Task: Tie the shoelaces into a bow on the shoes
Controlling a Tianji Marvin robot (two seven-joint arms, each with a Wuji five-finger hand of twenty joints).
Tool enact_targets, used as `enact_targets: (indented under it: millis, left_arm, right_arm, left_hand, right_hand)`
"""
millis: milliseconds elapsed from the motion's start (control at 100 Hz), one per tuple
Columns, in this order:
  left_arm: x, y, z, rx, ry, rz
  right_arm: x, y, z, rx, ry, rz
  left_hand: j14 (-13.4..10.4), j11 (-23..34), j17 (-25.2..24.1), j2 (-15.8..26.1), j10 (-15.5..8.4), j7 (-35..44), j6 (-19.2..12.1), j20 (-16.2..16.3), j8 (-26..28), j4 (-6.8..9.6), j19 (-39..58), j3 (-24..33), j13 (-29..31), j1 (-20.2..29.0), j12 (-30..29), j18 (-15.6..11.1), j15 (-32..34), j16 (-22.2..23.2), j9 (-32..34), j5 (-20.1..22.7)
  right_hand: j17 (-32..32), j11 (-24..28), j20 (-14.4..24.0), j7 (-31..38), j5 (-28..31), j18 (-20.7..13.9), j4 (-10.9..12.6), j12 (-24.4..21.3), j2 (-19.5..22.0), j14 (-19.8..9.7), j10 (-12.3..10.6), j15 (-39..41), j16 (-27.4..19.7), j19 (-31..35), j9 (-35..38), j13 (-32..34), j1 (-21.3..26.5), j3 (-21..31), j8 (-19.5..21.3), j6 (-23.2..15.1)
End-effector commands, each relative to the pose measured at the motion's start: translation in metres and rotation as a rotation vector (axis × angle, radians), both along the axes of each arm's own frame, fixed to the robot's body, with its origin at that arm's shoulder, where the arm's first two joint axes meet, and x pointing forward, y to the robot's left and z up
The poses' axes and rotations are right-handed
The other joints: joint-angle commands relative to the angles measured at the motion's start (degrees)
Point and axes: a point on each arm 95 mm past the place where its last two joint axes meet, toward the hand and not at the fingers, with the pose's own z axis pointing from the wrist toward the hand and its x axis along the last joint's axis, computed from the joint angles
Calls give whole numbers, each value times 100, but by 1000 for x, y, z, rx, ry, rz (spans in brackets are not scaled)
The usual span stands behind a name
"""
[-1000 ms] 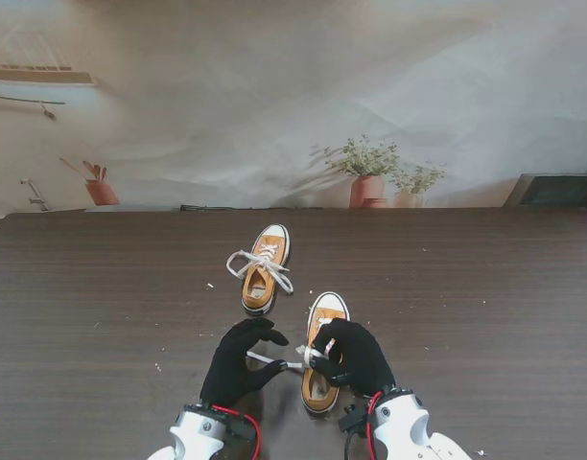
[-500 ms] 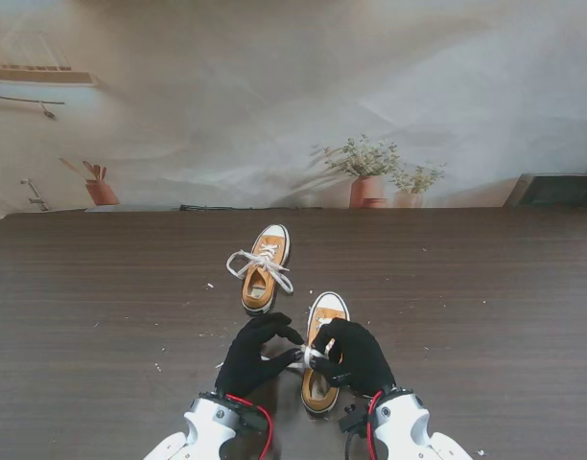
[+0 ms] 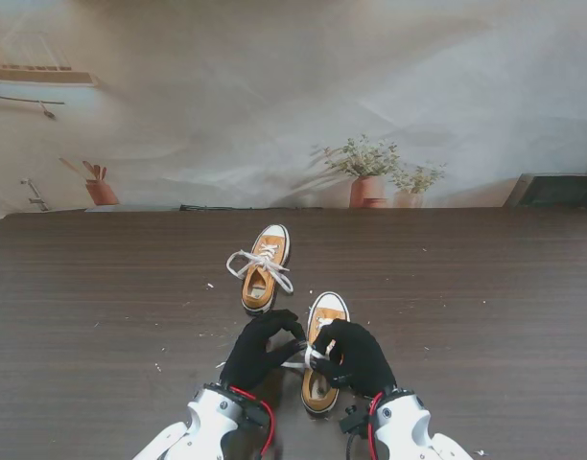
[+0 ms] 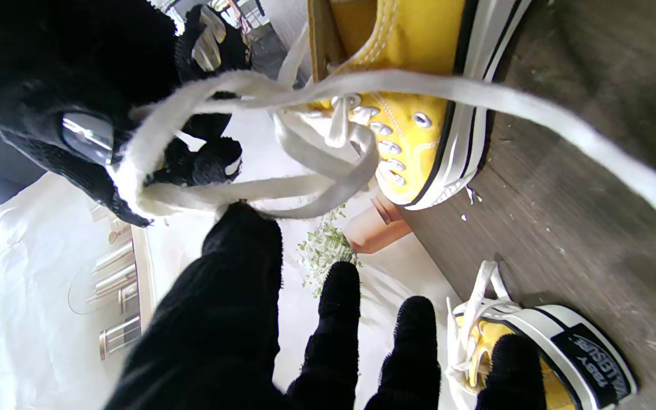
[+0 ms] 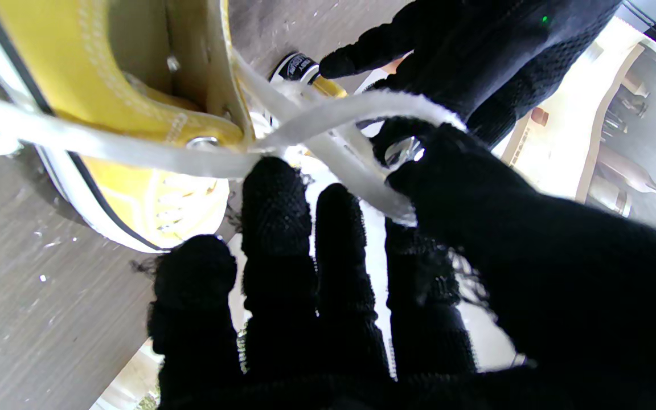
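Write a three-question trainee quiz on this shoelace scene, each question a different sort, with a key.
1. True or false: both hands work at the nearer shoe.
2. Multiple choice: the farther shoe lies A) to the robot's left of the nearer one, B) to its right, C) on top of it.
3. Fill in: the lace is coloured ____.

Key
1. True: the left hand and right hand meet at its laces.
2. A
3. white

Fuzzy cloth laces [image 4: 328,188], matt wood table [image 3: 102,287]
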Motion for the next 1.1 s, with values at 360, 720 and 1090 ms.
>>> enact_targets:
  millis: [360, 720, 1090]
  left_arm:
    - [6, -4, 11, -12, 30, -99]
    - [5, -6, 13, -38, 72, -120]
    - [3, -4, 15, -105, 50, -110]
  right_arm:
    - [-3, 1, -1, -4, 10, 17]
    - [-3, 1, -1, 1, 5, 15]
    - [-3, -1, -1, -7, 9, 15]
  left_hand:
    - [-178, -27, -296, 812, -35, 257, 430, 38, 651, 50, -127, -798, -329, 233, 122, -467, -357, 51, -332, -1]
    - [-50, 476, -184, 1503, 100, 627, 1087, -17, 1229, 145, -107, -1036, 31, -596, 623, -316, 118, 483, 309, 1112]
    - [-167, -463, -375, 1066, 39, -2431, 115, -42, -1159, 234, -136, -940, -223, -1674, -5, -455, -410, 133, -239, -24]
  right_hand:
    - [15, -43, -20, 80, 233, 8, 119, 79, 51, 1, -74, 70, -64, 119, 80, 165, 95, 360, 89, -163]
    - [12, -41, -21, 80, 229, 6, 111, 79, 57, 2, -73, 72, -63, 116, 84, 166, 89, 351, 101, -171]
    - [12, -40, -22, 73, 228, 5, 113, 79, 59, 3, -72, 70, -64, 116, 92, 169, 89, 351, 107, -179]
